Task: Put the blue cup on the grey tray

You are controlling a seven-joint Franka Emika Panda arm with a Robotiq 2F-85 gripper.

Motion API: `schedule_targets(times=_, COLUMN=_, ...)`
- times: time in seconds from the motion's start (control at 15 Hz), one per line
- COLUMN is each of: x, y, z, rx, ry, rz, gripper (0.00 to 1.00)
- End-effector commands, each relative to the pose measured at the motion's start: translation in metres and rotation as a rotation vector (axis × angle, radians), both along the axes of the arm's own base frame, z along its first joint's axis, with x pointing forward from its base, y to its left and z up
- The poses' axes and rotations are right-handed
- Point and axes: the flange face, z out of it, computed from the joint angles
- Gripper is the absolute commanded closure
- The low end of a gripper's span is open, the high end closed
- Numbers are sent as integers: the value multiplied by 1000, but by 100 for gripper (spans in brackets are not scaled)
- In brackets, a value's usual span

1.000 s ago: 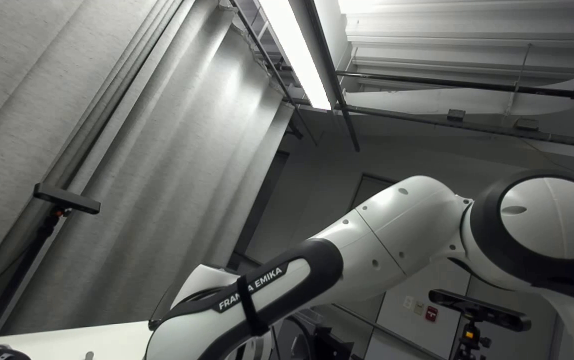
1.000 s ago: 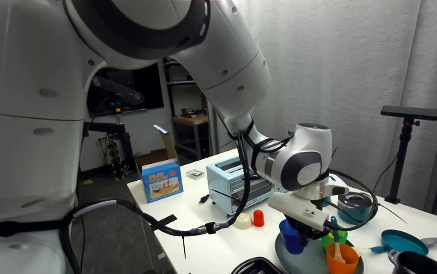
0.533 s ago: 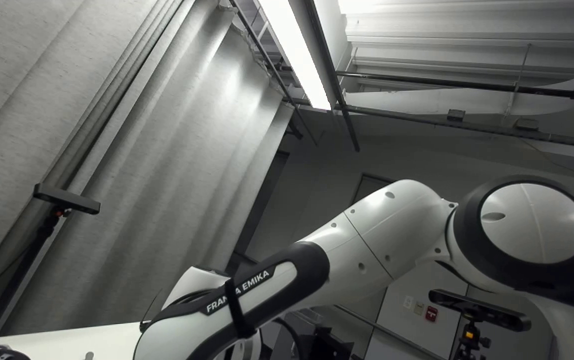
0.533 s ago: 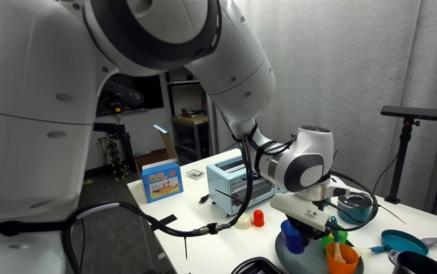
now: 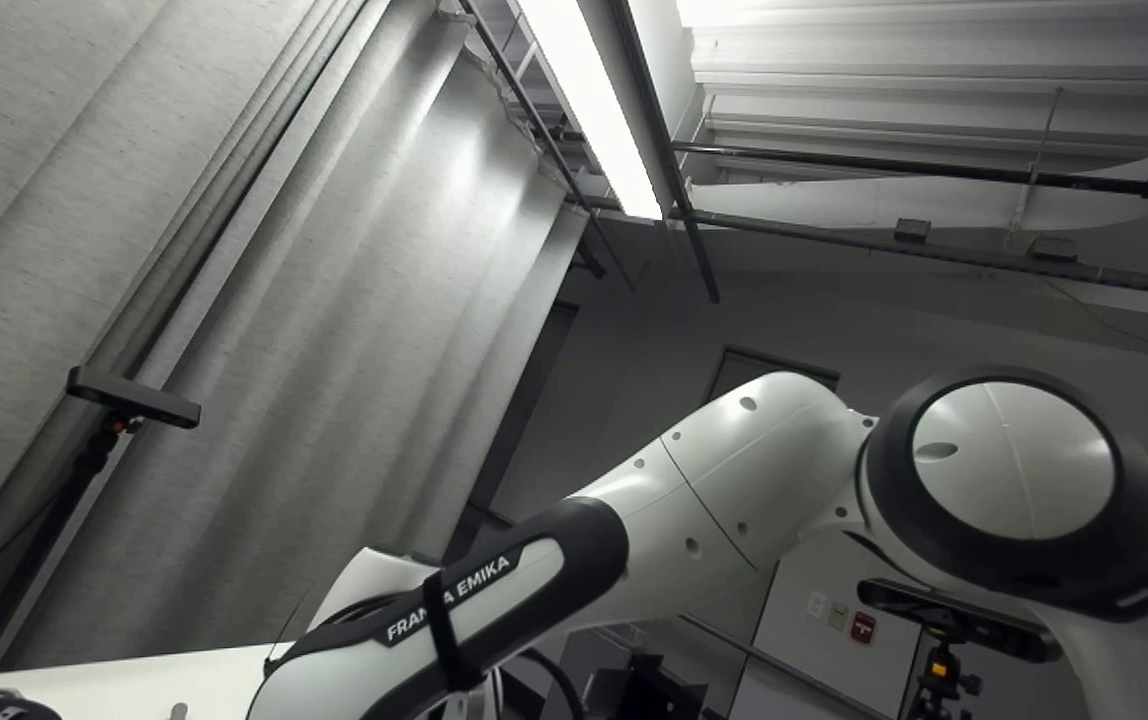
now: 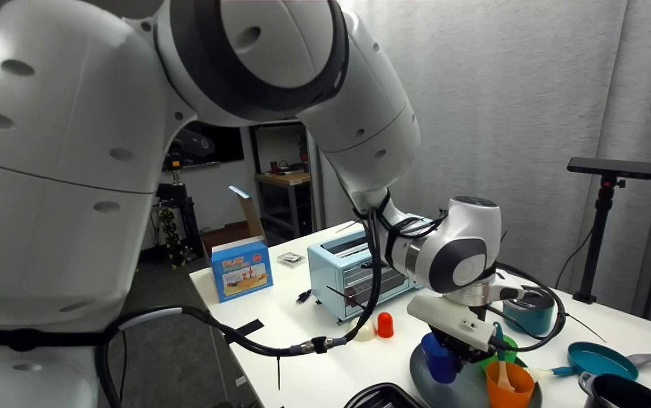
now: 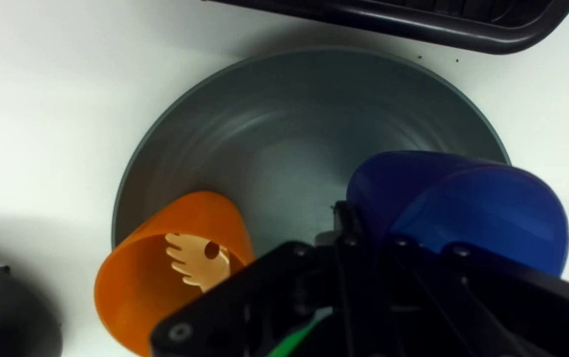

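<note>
Cup [image 7: 458, 198], the blue one, is over the tray [image 7: 284, 129] near its rim, mouth up; our hand [image 7: 372, 232] pinches the wall from the side nearer the tray's middle. Lowering or release, we judge, turns on whether base meets tray, which we cannot tell.

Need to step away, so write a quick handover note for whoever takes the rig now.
Gripper: shut on the wall of the blue cup.
Where: the blue cup is over the grey tray; whether its base touches, I can't tell. The orange cup stands on the grey tray.
Done: blue cup gripped and over the grey tray.
Left: set it down if needed, release, back off clear of the orange cup.
</note>
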Motion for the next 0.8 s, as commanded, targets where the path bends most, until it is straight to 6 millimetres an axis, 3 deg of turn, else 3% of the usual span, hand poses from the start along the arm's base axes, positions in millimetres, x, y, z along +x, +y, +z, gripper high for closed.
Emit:
schedule_targets(times=0.0, x=9, y=-1, z=-5, rx=-8, ry=7, rz=-16, gripper=99)
schedule_targets(times=0.67, x=16, y=-2, z=-14, rx=-6, ry=11, rz=-17, gripper=99)
schedule_targets(times=0.73, x=17, y=-3, z=-14, rx=-6, ry=10, rz=-19, gripper=88)
